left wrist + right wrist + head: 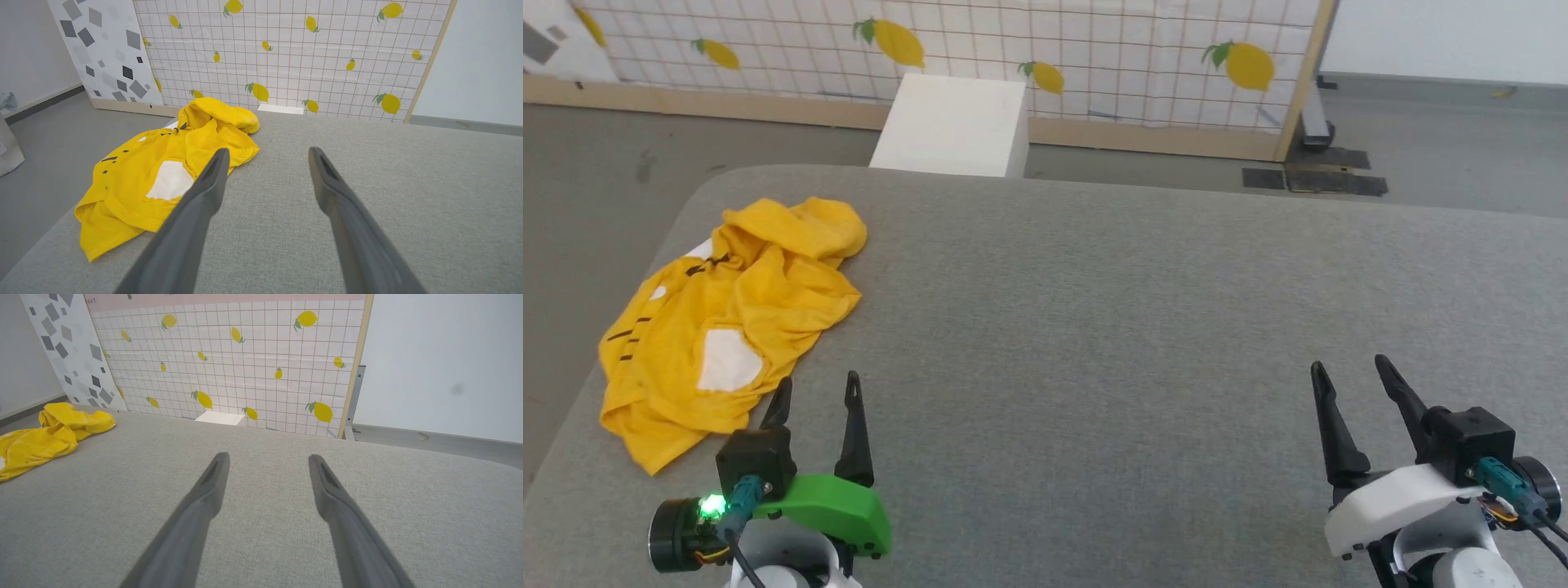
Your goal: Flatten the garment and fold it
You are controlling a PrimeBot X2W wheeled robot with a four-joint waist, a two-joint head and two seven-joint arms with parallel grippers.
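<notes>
Head view: garment crumpled at tabletop left edge, unflattened, unfolded; left tool and right tool both wide, empty. All steps remain.

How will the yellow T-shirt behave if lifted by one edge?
Probably floppy: the yellow T-shirt lies crumpled in soft folds, so it should drape rather than hold shape. Likely light, being thin cloth. A push would probably bunch it on the grey fabric surface rather than slide it.
</notes>
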